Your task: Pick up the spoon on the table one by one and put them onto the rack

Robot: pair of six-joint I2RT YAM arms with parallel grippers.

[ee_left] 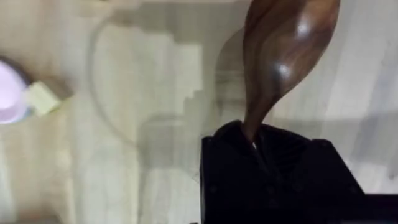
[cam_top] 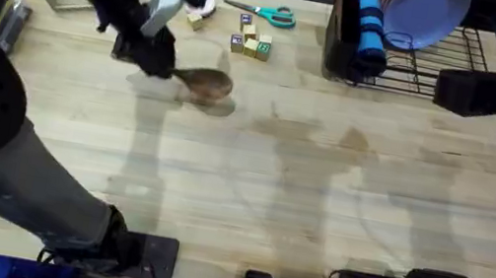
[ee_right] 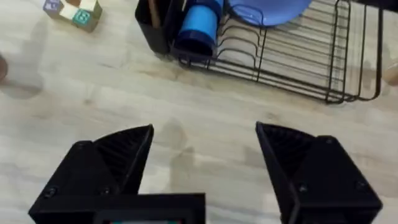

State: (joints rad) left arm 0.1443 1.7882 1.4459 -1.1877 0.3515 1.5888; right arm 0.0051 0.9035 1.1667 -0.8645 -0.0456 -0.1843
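Already the left gripper (cam_top: 162, 64) is clamped on the spoon (cam_top: 205, 82) at its handle, bowl free, far left on the table (cam_top: 317, 210), ready to carry right to the rack (cam_top: 418, 71). Right gripper (ee_right: 205, 162) waits, jaws apart.

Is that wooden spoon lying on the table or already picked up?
Picked up. The left tool is shut on the spoon, whose shadow falls on the table beneath.

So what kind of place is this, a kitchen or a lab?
Probably a lab bench staged as a kitchen: butcher-block table, black wire dish rack holding a plate, and alphabet blocks.
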